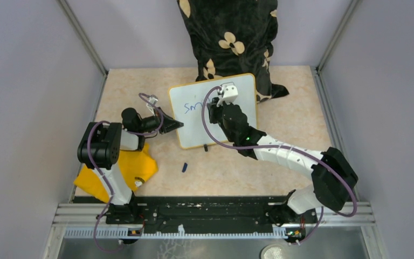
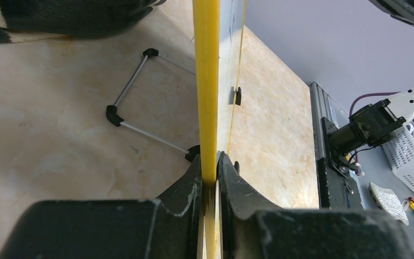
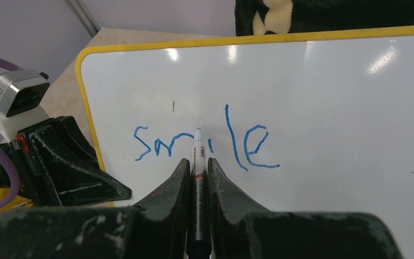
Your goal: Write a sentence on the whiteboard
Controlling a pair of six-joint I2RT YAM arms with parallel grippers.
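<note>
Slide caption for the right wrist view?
Mid-task: right gripper shut on the marker, tip at the whiteboard, blue word smile written.

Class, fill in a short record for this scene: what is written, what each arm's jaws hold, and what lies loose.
written: "smile" in blue on the whiteboard
right jaws: shut on marker, tip at the board
left jaws: shut on the whiteboard's yellow rim
loose on table: yellow cloth, small blue object

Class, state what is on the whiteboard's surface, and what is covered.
The right wrist view shows blue writing reading "smile" on the whiteboard, with the marker tip at the "i". The right end effector covers the board's lower area, so anything there cannot be seen.
</note>
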